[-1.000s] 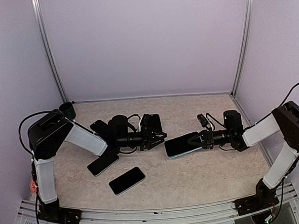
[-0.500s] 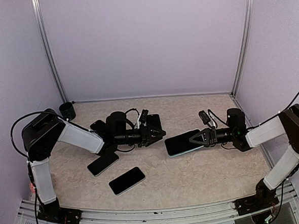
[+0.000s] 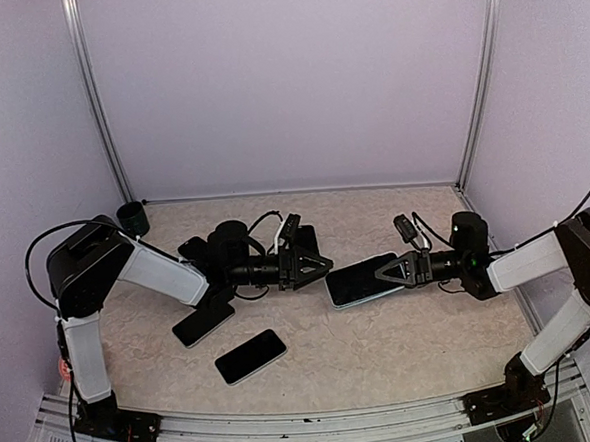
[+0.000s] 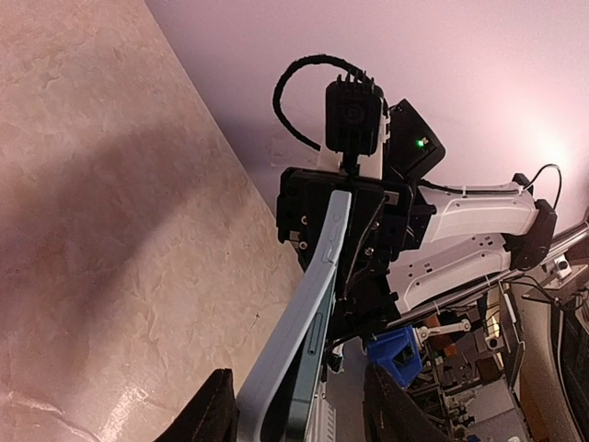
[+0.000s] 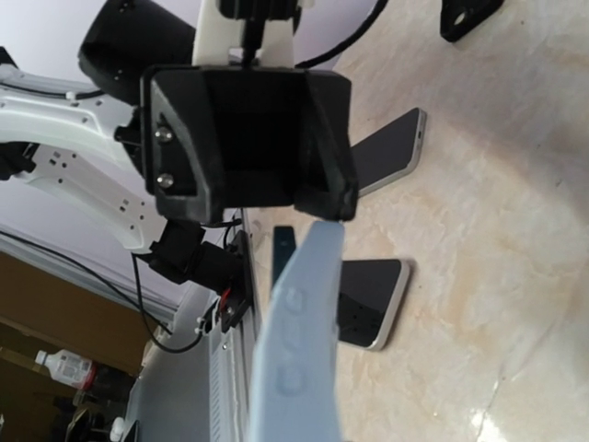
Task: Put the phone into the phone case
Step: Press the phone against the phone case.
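A: Top external view, and halfway home at best by the look. Right pincer (image 3: 383,274) clenched on one end of the pale-blue phone case (image 4: 320,272), holding it up off the counter (image 3: 413,344), middle of the scene.

B: Left pincer (image 3: 313,268)?

A: Released, jaws parted, straddling the free end of the case in the left wrist shot. Touching or just beside? Cannot tell.

B: And the phone (image 3: 359,280)?

A: Dark glossy slab filling the case's upper face from above, pale rim showing round the edge. Looks laid in the shell. Snapped down at every corner? Impossible to say from here.

B: Left to do, then?

A: Probably pressing the free end home, then setting the lot down. Only a guess, mind.

B: Look of the case?

A: Slim, soft-looking, matte blue. Seen edge-on from both wrists: raised button bumps along the side in the right wrist shot, a slot cut into the edge in the left.

B: Anything else about?

A: Three spare phones (image 3: 203,323) (image 3: 250,355) (image 3: 192,249) lying flat, screens dark, over by the left arm, well apart from the case.
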`<state>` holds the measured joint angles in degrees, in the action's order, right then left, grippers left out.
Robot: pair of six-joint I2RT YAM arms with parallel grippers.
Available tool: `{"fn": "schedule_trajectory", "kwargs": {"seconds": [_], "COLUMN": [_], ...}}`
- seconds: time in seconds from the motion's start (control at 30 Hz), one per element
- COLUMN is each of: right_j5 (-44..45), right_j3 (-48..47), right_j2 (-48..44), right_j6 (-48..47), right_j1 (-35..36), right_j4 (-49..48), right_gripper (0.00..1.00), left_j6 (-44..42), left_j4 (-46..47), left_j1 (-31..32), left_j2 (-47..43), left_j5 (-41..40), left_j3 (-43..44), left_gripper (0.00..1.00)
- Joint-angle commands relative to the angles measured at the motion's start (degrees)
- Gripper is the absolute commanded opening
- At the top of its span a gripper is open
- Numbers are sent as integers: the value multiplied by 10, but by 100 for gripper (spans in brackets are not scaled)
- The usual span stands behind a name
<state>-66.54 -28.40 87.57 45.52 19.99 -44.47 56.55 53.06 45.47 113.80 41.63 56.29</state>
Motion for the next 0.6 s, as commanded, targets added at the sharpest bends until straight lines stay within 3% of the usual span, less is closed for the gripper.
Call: {"fn": "schedule_trajectory", "kwargs": {"seconds": [0.0,0.4,0.57], "right_j5": [-19,-18,-13], "right_j3": [3,6,7], "right_j2": [-28,-23,-24], "right_j6": [3,15,7], "right_j1": [6,10,11], "right_j4": [-46,-64,-55], "right_gripper": [0,0,0], "left_j6": [2,-3,1], "left_j4": [28,18,23], "left_j1": [11,22,25], "left_j2": [13,23,25], "left_j5": [30,39,38], "left_j3": [7,20,21], "left_gripper": [46,46,37]}}
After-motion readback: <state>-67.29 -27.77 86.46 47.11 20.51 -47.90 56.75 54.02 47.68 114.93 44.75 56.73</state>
